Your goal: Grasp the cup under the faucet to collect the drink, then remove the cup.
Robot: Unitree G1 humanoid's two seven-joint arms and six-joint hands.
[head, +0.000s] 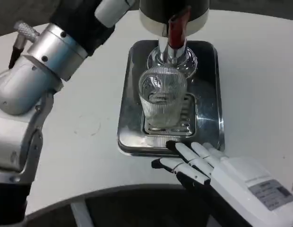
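Note:
A clear ribbed cup (pixel 161 98) stands upright on the drip grate (pixel 184 126) of a steel tray (pixel 210 90). It sits right under the faucet (pixel 171 51), which has a red lever (pixel 177 27). I cannot tell whether the cup holds any liquid. My right hand (pixel 196 165) lies at the tray's front edge with its fingers stretched out and apart, holding nothing, a short way in front of the cup. My left arm reaches up across the left side. Part of my left hand (pixel 112 8) shows at the top edge beside the dispenser, its fingers cut off.
The dispenser body (pixel 174 12) rises at the top centre behind the tray. My silver left forearm (pixel 40 71) hangs over the table's left part. The white table (pixel 260 71) runs bare to the right, and its curved front edge passes below my right hand.

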